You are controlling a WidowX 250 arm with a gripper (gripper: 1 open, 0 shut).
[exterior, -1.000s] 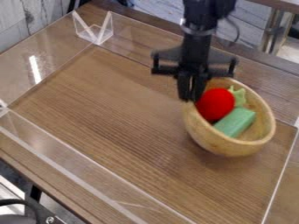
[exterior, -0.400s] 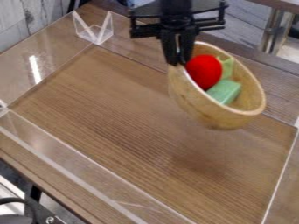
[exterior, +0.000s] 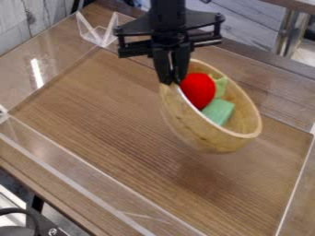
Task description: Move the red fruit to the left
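Note:
The red fruit [exterior: 198, 88] is matte and rounded and lies inside a wooden bowl [exterior: 212, 132], next to a light-green block [exterior: 220, 112]. My gripper [exterior: 169, 74] points down from above and is shut on the bowl's left rim. The bowl hangs tilted from that grip, raised off the tabletop, with a shadow under it. The fingers stand just left of the fruit and do not hold it.
A low clear acrylic wall [exterior: 37, 69] runs around the wooden tabletop [exterior: 99, 129]. A small clear stand [exterior: 98, 30] sits at the back left. A table leg [exterior: 292, 32] rises behind the back right.
The gripper has lifted the bowl by its rim and carried it up and to the left in the picture. The bowl now tilts, with the fruit and green block still inside.

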